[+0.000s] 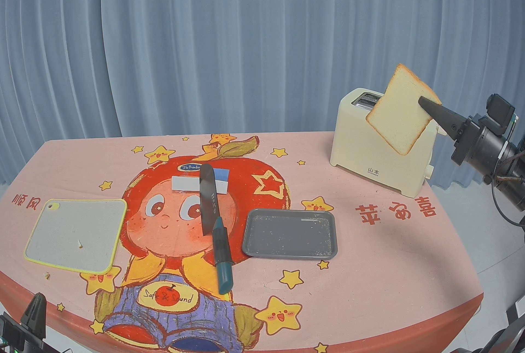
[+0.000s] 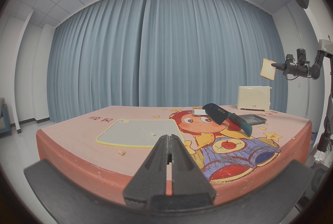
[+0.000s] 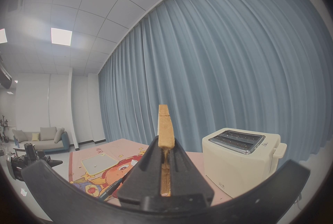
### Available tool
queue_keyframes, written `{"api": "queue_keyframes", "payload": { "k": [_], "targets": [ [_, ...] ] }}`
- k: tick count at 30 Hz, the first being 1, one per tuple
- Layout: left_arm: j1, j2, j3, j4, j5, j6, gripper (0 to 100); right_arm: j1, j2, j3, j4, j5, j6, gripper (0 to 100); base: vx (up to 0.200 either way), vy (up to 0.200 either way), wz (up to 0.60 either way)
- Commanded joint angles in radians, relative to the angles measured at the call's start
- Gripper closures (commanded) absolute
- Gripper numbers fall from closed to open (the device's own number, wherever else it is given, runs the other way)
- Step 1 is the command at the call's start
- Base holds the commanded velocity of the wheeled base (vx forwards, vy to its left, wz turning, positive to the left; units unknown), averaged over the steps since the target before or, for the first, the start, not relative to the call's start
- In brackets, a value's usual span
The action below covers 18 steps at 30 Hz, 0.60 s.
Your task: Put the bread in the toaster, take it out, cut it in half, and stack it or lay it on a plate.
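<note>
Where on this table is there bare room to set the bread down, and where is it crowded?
Free: the cloth between the grey tray and the toaster, the front right corner, and the strip behind the cutting board. Both board and tray are almost bare. Crowded: the middle, where the knife lies over a white and blue block, close to the tray.

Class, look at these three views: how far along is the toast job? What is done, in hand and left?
Done: nothing certain; I cannot tell whether the bread has been toasted. In hand: the right gripper holds it in the air near the toaster. Left: cutting and plating; the knife lies unheld, and the cutting board and tray hold no bread.
</note>
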Motion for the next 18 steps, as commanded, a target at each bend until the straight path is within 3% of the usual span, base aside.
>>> {"api": "queue_keyframes", "payload": {
  "k": [1, 18],
  "targets": [
    [0.001, 0.002, 0.018, 0.000, 0.001, 0.000, 100, 0.003, 0.002, 0.006, 0.000, 0.001, -0.002, 100, 0.000, 0.000, 0.00],
    [0.001, 0.002, 0.018, 0.000, 0.001, 0.000, 100, 0.075, 0.006, 0.039, 0.000, -0.003, -0.002, 100, 0.000, 0.000, 0.00]
  ]
}}
